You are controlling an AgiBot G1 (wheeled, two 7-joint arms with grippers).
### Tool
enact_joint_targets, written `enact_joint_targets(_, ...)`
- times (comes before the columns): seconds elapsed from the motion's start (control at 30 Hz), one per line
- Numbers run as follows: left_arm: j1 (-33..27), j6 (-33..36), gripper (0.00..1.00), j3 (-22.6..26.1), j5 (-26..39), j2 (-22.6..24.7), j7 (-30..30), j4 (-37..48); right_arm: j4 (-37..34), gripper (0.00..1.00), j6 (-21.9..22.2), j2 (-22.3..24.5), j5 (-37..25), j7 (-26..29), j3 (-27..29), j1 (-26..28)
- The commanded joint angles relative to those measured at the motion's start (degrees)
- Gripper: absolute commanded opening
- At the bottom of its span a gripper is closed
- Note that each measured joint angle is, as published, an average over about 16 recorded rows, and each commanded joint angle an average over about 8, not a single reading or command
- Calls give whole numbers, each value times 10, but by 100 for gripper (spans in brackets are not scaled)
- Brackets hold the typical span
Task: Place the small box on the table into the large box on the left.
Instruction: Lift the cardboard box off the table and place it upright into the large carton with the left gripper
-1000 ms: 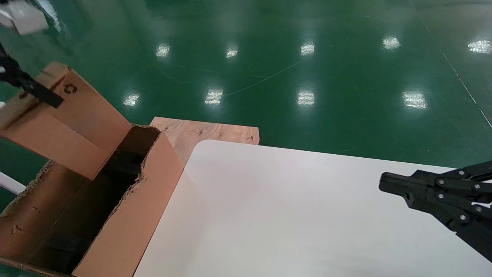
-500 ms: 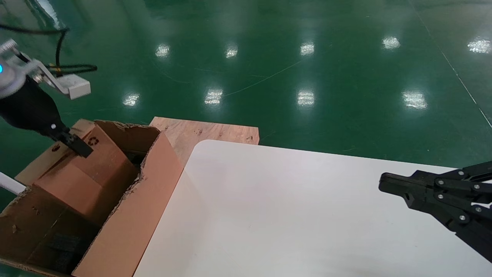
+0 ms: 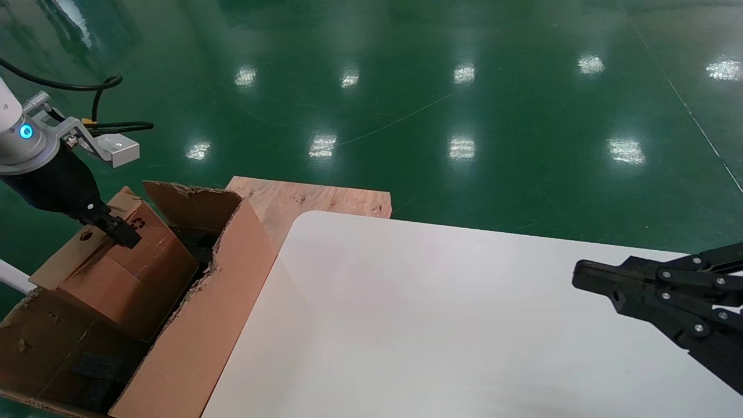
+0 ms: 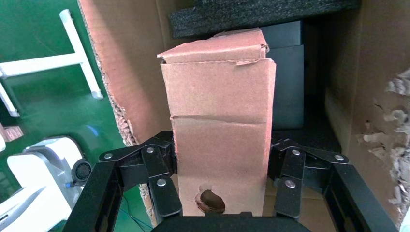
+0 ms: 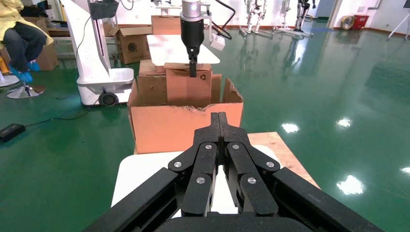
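L gripper (image 4: 220, 193) clamped round small box (image 4: 220, 135), partway inside large box (image 3: 197, 325).

Glossy green floor (image 3: 464, 104) with rows of ceiling-light reflections. Bare plywood board (image 3: 313, 200) beyond the desk corner. Right wrist view: white stand (image 5: 94, 53), stacked cartons (image 5: 130, 43), seated person (image 5: 17, 41) in yellow.

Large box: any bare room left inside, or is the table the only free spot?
The large box is crowded: the left gripper holds the small box in it, above dark foam. A narrow gap stays along its table-side wall. The table is bare from the carton to the parked right gripper.
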Motion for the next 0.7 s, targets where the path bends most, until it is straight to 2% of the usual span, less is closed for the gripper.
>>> enact_joint_targets(0.03, 4, -3, 0, 0, -1, 2, 3, 10, 0, 0, 0, 0, 0, 0, 0, 0)
enact_joint_targets(0.7, 31, -22, 0, -1, -2, 8, 24, 67, 0, 0, 0, 0, 0, 0, 0, 0)
